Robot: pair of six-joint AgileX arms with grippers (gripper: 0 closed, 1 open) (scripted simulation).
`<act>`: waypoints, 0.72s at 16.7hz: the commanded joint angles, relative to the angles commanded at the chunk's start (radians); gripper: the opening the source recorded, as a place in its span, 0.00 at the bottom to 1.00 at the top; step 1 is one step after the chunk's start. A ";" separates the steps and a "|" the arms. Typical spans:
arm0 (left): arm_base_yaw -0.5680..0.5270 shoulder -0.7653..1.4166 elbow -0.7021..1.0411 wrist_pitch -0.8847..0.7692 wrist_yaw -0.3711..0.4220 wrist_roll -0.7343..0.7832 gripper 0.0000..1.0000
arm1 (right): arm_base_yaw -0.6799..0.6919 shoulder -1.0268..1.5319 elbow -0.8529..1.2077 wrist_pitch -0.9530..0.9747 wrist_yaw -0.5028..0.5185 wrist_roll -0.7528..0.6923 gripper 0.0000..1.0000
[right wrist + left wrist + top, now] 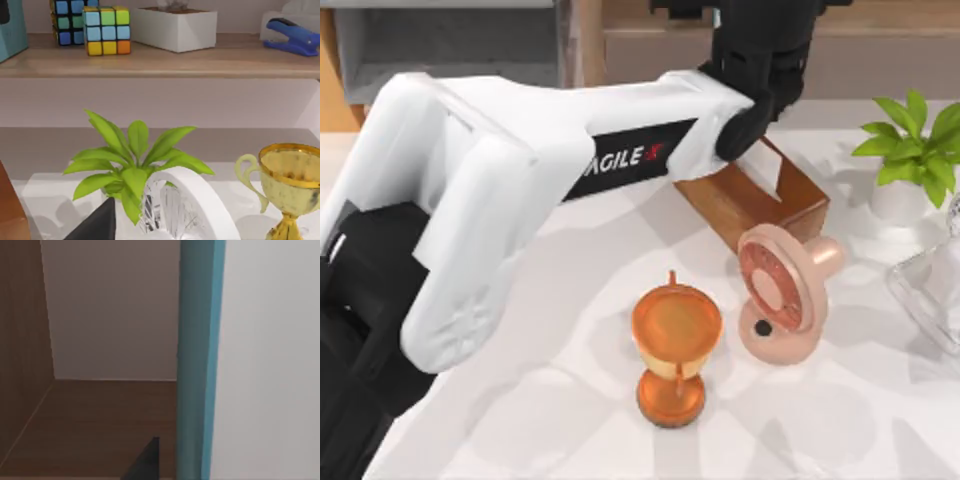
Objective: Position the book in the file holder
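My left arm reaches across the table to the back, and its black gripper [760, 45] hangs over the far end of the table by the shelf. In the left wrist view the book [197, 360] stands upright and very close, with its light blue cover edge-on and its white pages beside it. One dark fingertip [145, 465] lies against the blue cover, so the gripper looks shut on the book. Behind it are a grey wall and a brown wooden floor. The grey file holder [450, 45] stands at the back left, apart from the gripper. A dark fingertip [95, 225] of my parked right gripper shows in the right wrist view.
A brown wooden tissue box [750, 195] lies under the left arm's wrist. A pink round fan [782, 290] and an orange trophy cup stand mid-table. A potted plant [910, 150] and a glass object [930, 290] are at the right. A gold trophy [292, 185] stands beside the plant.
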 joint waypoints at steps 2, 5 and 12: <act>0.000 0.000 0.000 0.000 0.000 0.000 0.40 | 0.000 0.000 0.000 0.000 0.000 0.000 1.00; 0.000 0.000 0.000 0.000 0.000 0.000 0.17 | 0.000 0.000 0.000 0.000 0.000 0.000 1.00; 0.000 0.000 0.000 0.000 0.000 0.000 0.00 | 0.000 0.000 0.000 0.000 0.000 0.000 1.00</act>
